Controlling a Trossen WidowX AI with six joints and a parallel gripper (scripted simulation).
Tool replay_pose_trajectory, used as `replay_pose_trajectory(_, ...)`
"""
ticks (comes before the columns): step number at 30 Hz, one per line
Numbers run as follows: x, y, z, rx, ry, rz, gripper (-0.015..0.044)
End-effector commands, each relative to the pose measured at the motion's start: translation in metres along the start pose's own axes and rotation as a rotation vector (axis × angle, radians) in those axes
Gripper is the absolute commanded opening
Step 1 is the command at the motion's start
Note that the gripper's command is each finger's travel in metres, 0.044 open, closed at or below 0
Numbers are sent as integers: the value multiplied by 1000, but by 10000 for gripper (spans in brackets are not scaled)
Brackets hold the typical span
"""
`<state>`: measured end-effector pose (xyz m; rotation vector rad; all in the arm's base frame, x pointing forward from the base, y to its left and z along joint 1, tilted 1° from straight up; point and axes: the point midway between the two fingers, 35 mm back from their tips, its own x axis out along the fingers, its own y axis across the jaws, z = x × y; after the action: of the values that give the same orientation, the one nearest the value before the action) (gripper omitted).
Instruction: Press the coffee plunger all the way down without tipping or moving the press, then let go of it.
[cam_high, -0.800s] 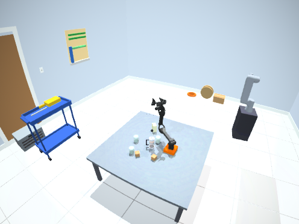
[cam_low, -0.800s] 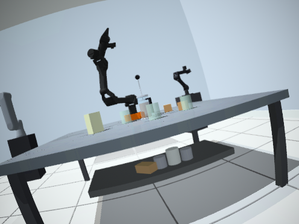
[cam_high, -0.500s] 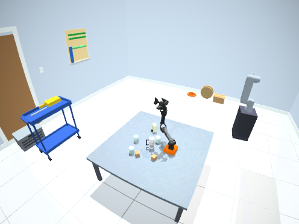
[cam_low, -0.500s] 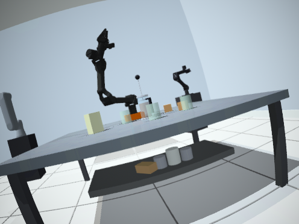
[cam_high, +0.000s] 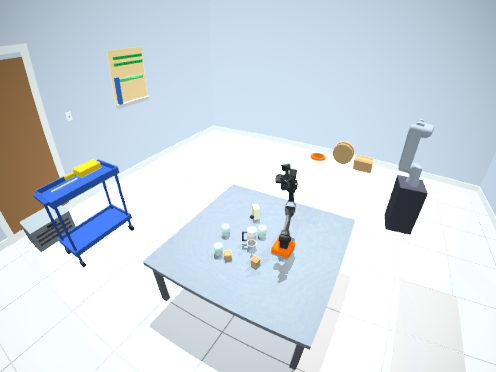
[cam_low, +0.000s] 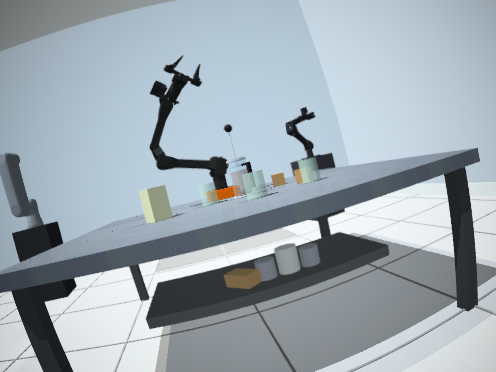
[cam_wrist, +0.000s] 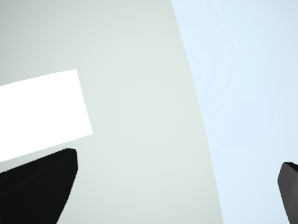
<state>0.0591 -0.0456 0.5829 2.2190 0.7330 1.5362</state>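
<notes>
The coffee press (cam_high: 251, 237) (cam_low: 238, 178) is a small glass jar with a black handle. It stands upright on the grey table (cam_high: 310, 280) (cam_low: 380, 177), just left of my arm's orange base (cam_high: 283, 248) (cam_low: 226, 192). Its plunger knob (cam_low: 228, 128) sits high on a thin rod, well above the jar. My gripper (cam_high: 287, 169) (cam_low: 187, 67) (cam_wrist: 178, 163) is open and empty. It is raised high above the table, pointing upward, far from the knob. The wrist view shows only wall and ceiling between the two fingers.
Several pale cups (cam_high: 225, 230) (cam_low: 254, 184), two orange cubes (cam_high: 255, 262) (cam_low: 278, 179) and a cream box (cam_high: 256, 211) (cam_low: 155, 203) stand around the press. A blue cart (cam_high: 82, 200) is at the left. A grey arm on a black pedestal (cam_high: 406, 204) is at the right.
</notes>
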Motion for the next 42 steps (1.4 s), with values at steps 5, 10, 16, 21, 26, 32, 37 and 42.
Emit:
replay_pose_trajectory(5,16,-88,5,-758,-173,-263,440)
replay_pose_trajectory(10,17,-127,37,-1152,-273,-480,440)
replay_pose_trajectory(16,5,-157,91,-1518,-378,-810,440)
replay_pose_trajectory(21,-6,-160,131,-1635,-497,-980,440)
replay_pose_trajectory(26,-27,-163,156,-1729,-515,-1189,440)
replay_pose_trajectory(32,-80,-162,197,-1791,-506,-1629,440)
replay_pose_trajectory(37,-123,-159,214,-1729,-459,-1919,440)
replay_pose_trajectory(42,-126,-165,215,-1730,-428,-1921,440)
